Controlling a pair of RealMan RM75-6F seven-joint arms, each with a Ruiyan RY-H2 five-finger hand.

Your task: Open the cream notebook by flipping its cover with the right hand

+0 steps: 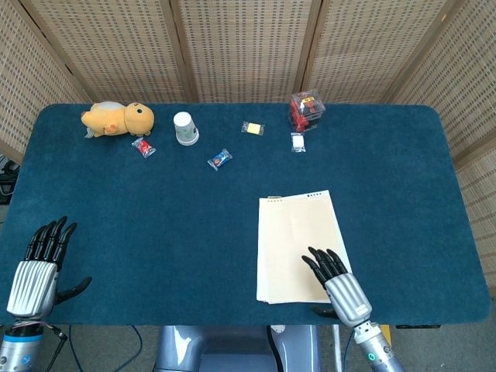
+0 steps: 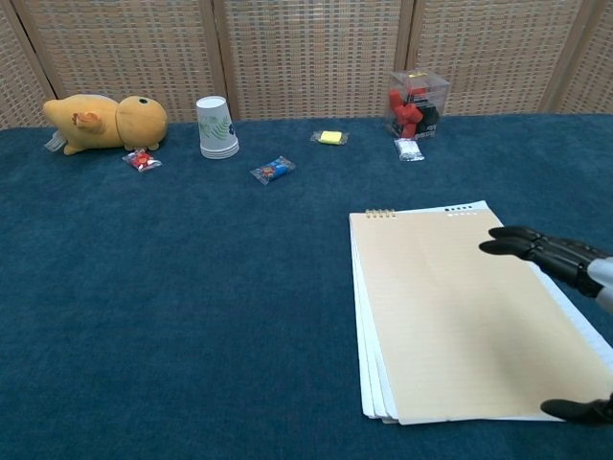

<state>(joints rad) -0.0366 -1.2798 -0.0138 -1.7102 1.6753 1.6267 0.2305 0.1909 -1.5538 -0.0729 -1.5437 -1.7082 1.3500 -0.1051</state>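
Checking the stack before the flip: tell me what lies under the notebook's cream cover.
White sheets peek from under the cream cover along its left and right edges. Their faces are covered. The right hand hovers above.

The worktop [image 1: 155,209] carries a blue cloth. Far left: plush toy [image 1: 118,118], paper cup [image 1: 184,128], wrapped candies [image 1: 142,146]. Far right: clear box [image 1: 307,109]. Near right: cream notebook [image 1: 298,240], lying flat.

Both robot hand [image 1: 341,283] fingers spread

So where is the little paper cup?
In the head view, the paper cup stands at the table's far left, between the yellow plush toy and a yellow candy.
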